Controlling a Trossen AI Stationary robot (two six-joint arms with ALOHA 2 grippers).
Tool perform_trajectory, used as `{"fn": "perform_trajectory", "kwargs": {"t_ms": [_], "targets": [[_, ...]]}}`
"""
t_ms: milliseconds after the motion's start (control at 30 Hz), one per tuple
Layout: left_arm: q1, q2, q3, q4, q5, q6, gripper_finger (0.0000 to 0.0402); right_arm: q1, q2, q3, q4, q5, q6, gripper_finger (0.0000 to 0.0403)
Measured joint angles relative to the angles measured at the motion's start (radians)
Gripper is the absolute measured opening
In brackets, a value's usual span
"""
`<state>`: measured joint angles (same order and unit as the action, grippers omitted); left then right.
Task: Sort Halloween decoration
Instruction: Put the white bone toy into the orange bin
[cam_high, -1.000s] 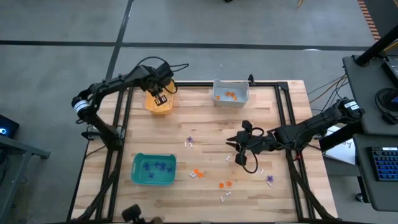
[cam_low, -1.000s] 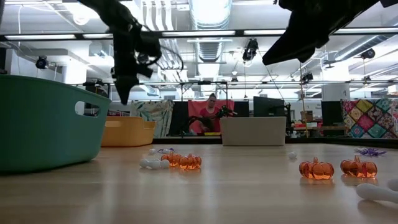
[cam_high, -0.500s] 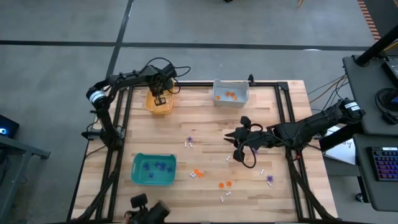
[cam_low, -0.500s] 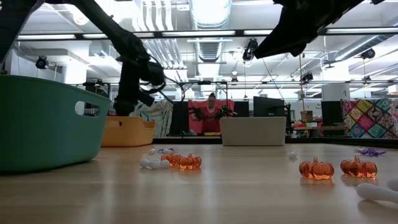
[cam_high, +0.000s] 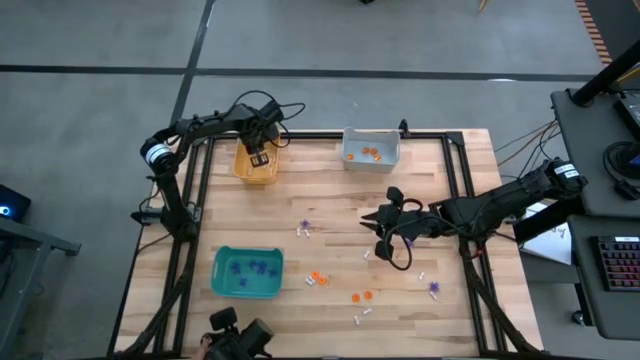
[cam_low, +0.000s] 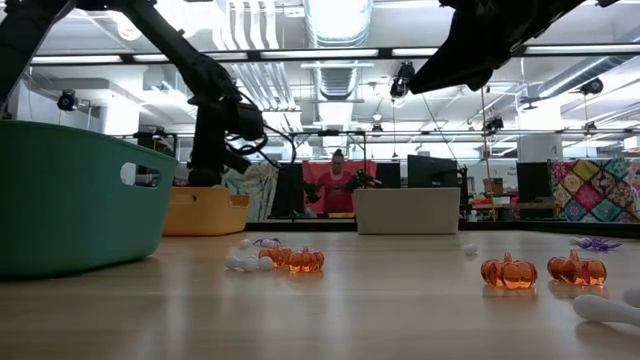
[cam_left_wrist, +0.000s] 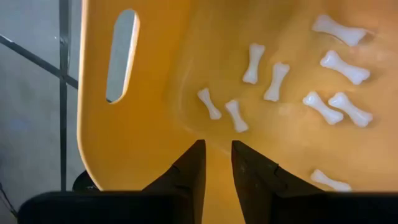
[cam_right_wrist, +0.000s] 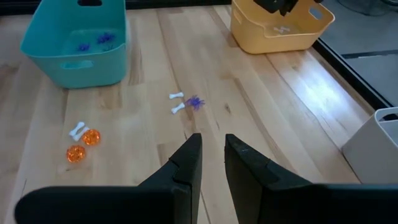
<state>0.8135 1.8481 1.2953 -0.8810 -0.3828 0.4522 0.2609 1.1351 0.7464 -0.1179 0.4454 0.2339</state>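
Since a second ago my left gripper (cam_high: 258, 158) has come down into the yellow bin (cam_high: 256, 166) at the upper left and now hangs inside it, fingers a narrow gap apart and holding nothing, above the white bones (cam_left_wrist: 255, 63) on its floor. My right gripper (cam_high: 378, 226) waits right of centre, fingers slightly parted and empty. Loose orange pumpkins (cam_high: 317, 278), bones and purple spiders (cam_high: 433, 288) lie across the lower middle; others sit in the teal bin (cam_high: 247, 272) and grey bin (cam_high: 371, 150).
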Motion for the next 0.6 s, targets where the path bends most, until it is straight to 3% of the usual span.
{"fn": "perform_trajectory", "kwargs": {"t_ms": [300, 433, 600], "targets": [[-0.001, -0.103, 0.000, 0.002, 0.033, -0.100, 0.0070, -0.022, 0.000, 0.000, 0.001, 0.000, 0.010, 0.0059], [-0.001, -0.215, 0.000, 0.010, 0.195, -0.197, 0.0071, -0.055, 0.000, 0.000, 0.000, 0.000, 0.046, 0.0059], [-0.013, -0.371, -0.024, 0.103, 0.503, -0.296, 0.0071, -0.101, 0.000, 0.000, 0.000, -0.033, 0.098, 0.0059]]}}
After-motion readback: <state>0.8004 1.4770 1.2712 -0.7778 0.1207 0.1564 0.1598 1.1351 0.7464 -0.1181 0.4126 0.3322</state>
